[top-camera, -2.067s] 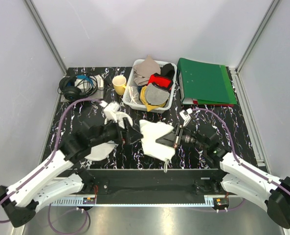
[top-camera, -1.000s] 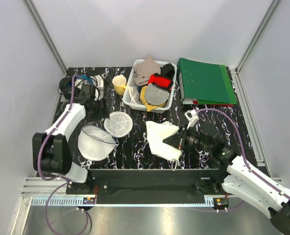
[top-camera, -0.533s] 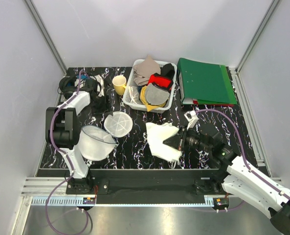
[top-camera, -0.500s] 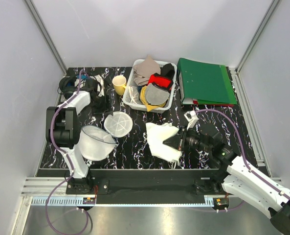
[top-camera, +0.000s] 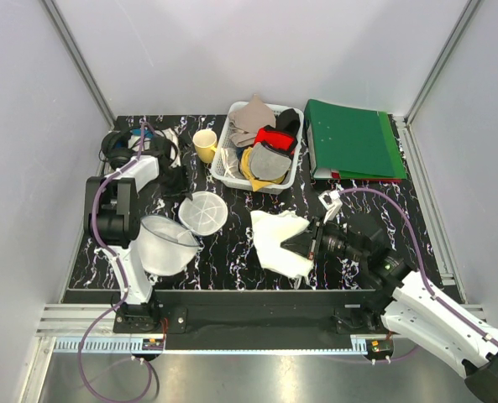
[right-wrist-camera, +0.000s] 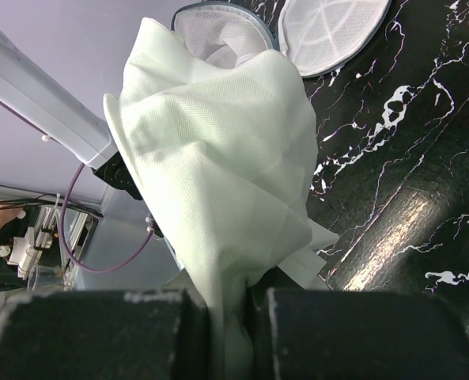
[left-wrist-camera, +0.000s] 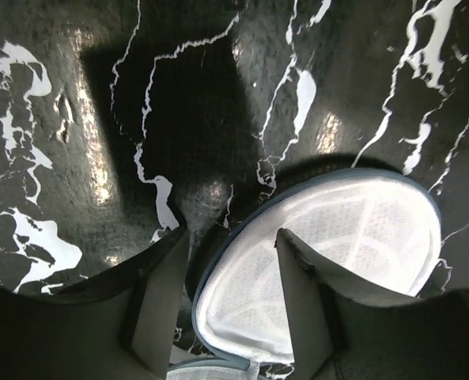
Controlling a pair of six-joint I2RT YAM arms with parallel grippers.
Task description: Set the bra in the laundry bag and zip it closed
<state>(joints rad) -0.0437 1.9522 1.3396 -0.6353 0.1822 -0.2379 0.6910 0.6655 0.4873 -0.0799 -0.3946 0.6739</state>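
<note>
The right claw is clamped tight on the bra, holding it bunched near the middle of the desk's front edge. The left claw stands partly open and empty above the open laundry bag's round flap, toward the left edge.

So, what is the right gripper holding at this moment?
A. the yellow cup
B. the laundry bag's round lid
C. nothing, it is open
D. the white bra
D: in the right wrist view the right gripper is shut on a fold of the bra, with the pale fabric pinched between its jaws.
</note>
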